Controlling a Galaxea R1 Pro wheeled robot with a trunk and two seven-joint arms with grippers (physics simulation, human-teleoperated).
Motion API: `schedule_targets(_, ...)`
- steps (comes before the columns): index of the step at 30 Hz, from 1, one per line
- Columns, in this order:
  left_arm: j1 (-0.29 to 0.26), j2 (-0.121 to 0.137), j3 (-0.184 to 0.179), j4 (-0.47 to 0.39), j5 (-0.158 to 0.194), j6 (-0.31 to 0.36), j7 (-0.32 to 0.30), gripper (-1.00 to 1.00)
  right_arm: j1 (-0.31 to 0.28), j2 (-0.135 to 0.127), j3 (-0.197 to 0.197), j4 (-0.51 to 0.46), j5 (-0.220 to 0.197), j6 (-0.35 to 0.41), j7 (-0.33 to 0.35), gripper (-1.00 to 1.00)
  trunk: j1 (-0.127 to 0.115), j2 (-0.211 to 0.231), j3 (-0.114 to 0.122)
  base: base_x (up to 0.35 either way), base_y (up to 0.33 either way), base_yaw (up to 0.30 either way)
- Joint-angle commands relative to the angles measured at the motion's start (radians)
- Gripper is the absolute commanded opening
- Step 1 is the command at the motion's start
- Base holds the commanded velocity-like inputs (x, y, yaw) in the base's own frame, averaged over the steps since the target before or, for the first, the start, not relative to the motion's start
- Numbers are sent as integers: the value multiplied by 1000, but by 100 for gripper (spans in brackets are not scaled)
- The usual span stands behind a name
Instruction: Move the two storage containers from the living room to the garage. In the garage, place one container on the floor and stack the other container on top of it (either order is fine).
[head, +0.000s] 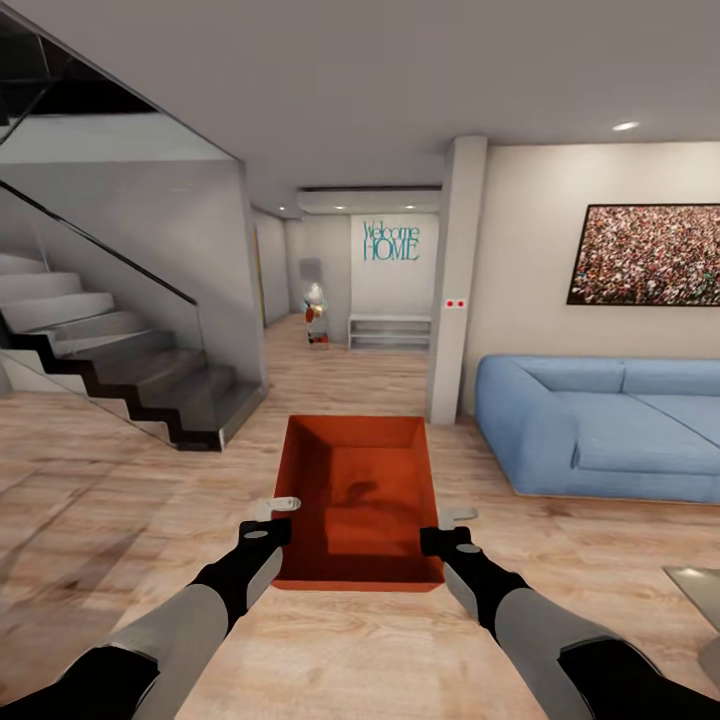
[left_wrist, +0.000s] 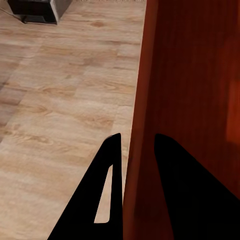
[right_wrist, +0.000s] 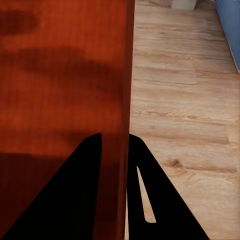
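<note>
Orange-red storage container (head: 358, 495) pinched by left gripper (head: 272, 515) at 9 o'clock, right gripper (head: 445, 528) at 3. Advise keeping level in transit.

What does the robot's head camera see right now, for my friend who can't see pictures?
Two robot arms hold an open orange-red storage container out in front, the left gripper and right gripper each clamped on a side wall. Beyond lie a light wood floor, stairs and a blue sofa.
</note>
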Motion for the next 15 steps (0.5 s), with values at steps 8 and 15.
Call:
schedule_targets(8,-2,4,57,-6,-7,0,13,-100,0,-1,-1,3,-17,-5,-7,-100,1,-1,-2,324,0,0)
schedule_targets(15,-2,5,56,-6,8,0,13,-100,0,0,-1,3,-17,-6,-7,-100,1,-1,-2,324,0,0)
